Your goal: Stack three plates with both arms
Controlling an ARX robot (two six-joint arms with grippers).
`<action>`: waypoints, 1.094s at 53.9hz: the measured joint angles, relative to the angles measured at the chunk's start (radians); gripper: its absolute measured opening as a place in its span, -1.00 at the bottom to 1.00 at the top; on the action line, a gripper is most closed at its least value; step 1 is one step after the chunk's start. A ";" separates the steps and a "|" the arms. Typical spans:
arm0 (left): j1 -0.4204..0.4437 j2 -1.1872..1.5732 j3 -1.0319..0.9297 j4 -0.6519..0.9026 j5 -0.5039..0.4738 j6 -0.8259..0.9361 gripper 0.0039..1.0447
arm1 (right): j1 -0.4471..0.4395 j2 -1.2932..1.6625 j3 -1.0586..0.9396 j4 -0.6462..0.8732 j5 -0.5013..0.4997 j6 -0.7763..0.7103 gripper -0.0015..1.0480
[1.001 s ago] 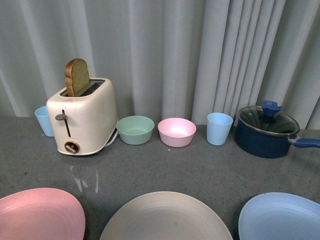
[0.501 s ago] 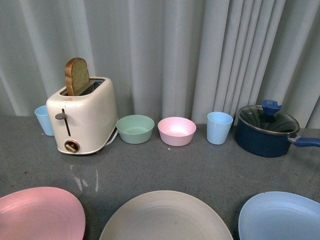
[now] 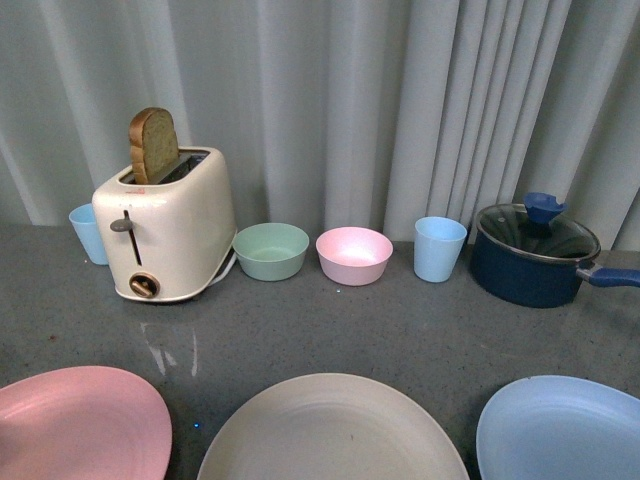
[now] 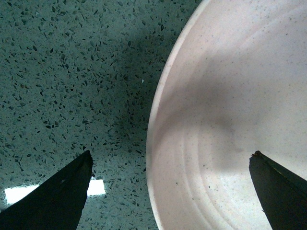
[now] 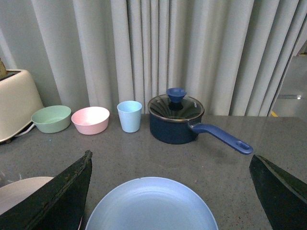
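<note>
Three plates lie in a row along the near edge of the grey counter in the front view: a pink plate [image 3: 80,425] at left, a beige plate [image 3: 330,430] in the middle, a light blue plate [image 3: 560,430] at right. Neither arm shows in the front view. My left gripper [image 4: 170,191] is open just above the pink plate [image 4: 230,115], one finger over the plate, the other over the speckled counter. My right gripper [image 5: 170,191] is open, with the light blue plate [image 5: 151,206] between its fingers and below them.
Along the curtain stand a cream toaster [image 3: 165,235] with a bread slice, a small blue cup [image 3: 88,235], a green bowl [image 3: 270,250], a pink bowl [image 3: 353,255], a light blue cup [image 3: 440,248] and a dark blue lidded pot [image 3: 535,255] with its handle pointing right.
The front view has shifted slightly: the back-row objects sit a little higher and the plates show more. Nothing on the counter has moved.
</note>
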 joint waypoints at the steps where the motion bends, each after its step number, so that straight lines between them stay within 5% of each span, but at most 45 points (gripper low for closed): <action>1: -0.001 0.002 0.002 -0.001 0.000 -0.002 0.87 | 0.000 0.000 0.000 0.000 0.000 0.000 0.86; 16: -0.007 0.019 0.018 -0.041 -0.005 -0.013 0.83 | 0.000 0.000 0.000 0.000 0.000 0.000 0.86; 49: 0.033 0.021 0.073 -0.156 0.077 -0.083 -0.94 | 0.000 0.000 0.000 0.000 0.000 0.000 0.86; 59: 0.057 0.005 0.096 -0.203 0.130 -0.105 -0.94 | 0.000 0.000 0.000 0.000 0.000 0.000 0.86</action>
